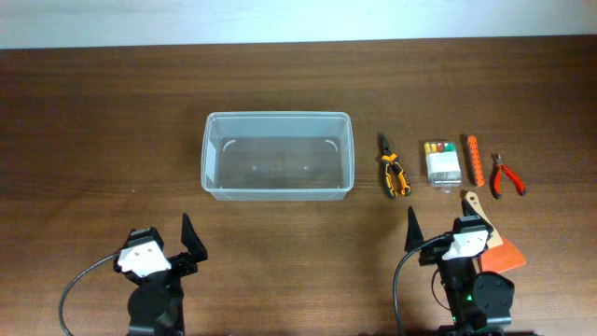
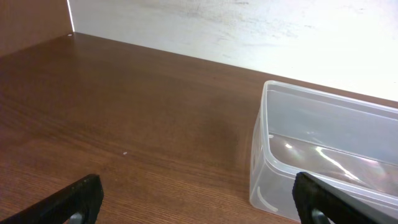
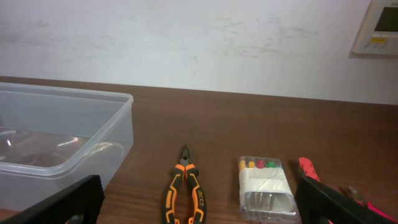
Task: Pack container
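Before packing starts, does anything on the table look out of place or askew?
Mostly tidy. The container sits upright and empty, with orange pliers, a bit case, an orange bar and red pliers lined up to its right. One oddity: a wooden-handled tool lies tilted apart from that row, partly hidden under the right arm.

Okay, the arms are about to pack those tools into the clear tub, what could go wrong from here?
1. The bit case sits close beside the orange bar; the right fingers could nudge one while grasping the other.
2. The wooden-handled tool lies partly under the right arm, so it may be awkward to reach or get bumped.
3. The container is empty and probably light; a knock on its wall could slide it.
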